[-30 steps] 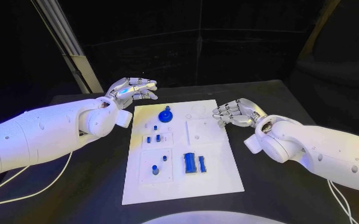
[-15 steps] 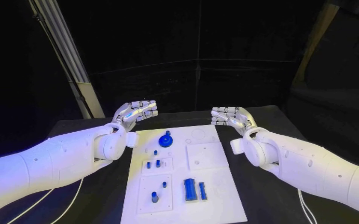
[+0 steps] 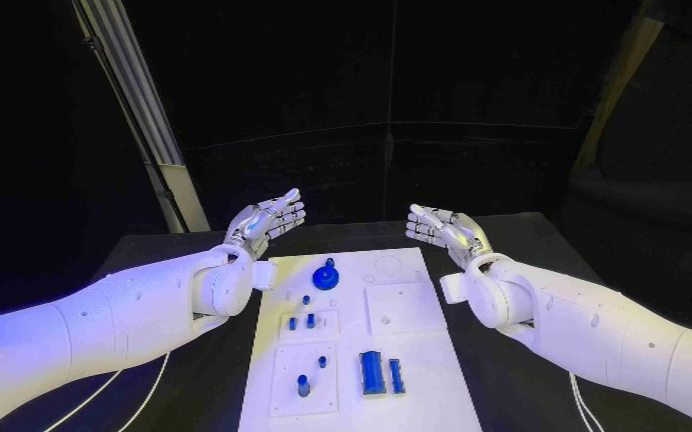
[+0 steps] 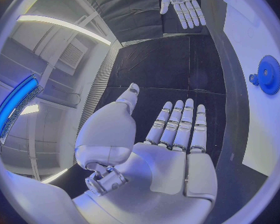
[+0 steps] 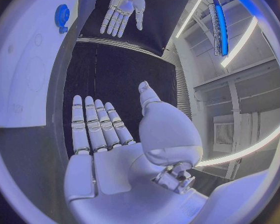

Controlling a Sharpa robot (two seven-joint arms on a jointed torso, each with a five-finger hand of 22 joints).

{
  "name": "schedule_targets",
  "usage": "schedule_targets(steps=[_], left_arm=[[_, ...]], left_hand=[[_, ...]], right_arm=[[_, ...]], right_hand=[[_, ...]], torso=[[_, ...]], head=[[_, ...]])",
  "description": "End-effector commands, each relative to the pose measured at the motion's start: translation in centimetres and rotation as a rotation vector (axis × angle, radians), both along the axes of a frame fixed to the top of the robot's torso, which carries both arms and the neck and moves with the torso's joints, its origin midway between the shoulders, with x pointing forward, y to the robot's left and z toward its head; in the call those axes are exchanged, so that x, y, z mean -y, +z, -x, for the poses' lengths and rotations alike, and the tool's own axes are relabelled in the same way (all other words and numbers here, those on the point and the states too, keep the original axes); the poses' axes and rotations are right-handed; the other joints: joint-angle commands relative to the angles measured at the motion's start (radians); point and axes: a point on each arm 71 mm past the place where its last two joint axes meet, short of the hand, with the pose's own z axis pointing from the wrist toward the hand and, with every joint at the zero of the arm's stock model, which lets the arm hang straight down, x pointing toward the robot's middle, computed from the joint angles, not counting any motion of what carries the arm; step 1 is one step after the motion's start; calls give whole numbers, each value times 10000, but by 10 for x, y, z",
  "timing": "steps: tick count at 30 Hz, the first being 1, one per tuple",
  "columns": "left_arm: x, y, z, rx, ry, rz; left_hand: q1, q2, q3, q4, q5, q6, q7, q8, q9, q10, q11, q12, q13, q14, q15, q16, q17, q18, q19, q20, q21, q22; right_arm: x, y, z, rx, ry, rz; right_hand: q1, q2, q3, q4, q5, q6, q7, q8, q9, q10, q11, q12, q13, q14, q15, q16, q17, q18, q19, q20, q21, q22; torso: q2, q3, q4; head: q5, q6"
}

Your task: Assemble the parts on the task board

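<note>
The left hand [image 3: 267,221] and right hand [image 3: 441,225] hovered flat and empty, fingers extended and spread, either side of the board's [image 3: 415,344] far end. Neither touched the white board on the black table [image 3: 537,242]. A blue gear [image 3: 327,275] sat near the board's far edge; smaller blue parts [image 3: 300,322] and a blue block [image 3: 371,372] stood nearer the robot.
</note>
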Motion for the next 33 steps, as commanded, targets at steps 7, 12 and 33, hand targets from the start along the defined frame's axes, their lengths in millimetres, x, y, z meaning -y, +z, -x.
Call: schedule_targets(steps=[7, 12, 33], left_arm=[[21, 11, 28, 249, 768, -1038], [31, 24, 45, 505, 1201, -1405], [40, 41, 63, 864, 1697, -1726]], left_hand=[[-4329, 37, -1053, 67, -473, -3040, -1233, -202, -179, -3027, -690, -641, -170, -2940, -638, -1073, -186, -561, -2119, -982, -203, -818], [-5218, 37, -1053, 67, -473, -3664, -1233, -202, -179, -3647, -1458, -641, -170, -3544, -1350, -1073, -186, -1369, -2552, -1185, -203, -988], [-7514, 37, -1053, 67, -473, -5278, -1233, -202, -179, -5253, -1458, -641, -170, -5106, -1350, -1073, -186, -1369, -3675, -2084, -203, -1736]], right_arm=[[-12, 34, 23, 388, -1280, -72], [-18, 48, 40, 403, -1742, -34], [-21, 58, 55, 367, -2085, 28]], right_hand=[[-4498, -143, 219, -52, -1220, -2855, -729, -193, -194, -3215, -646, -192, -169, -3423, -1147, -200, -173, -592, -3011, -910, -1118, -246], [-5449, -143, 219, -52, -1220, -3459, -1565, -193, -194, -3896, -1376, -192, -169, -4147, -1147, -200, -173, -700, -3645, -1105, -1118, -246], [-7846, -143, 219, -52, -1220, -4979, -1565, -193, -194, -5607, -1376, -192, -169, -5979, -1147, -200, -173, -1455, -5242, -1943, -1118, -246]], torso=[[-157, -87, 568], [-157, -87, 568], [-157, -87, 568]], head=[[-26, -108], [-26, -108], [-26, -108]])
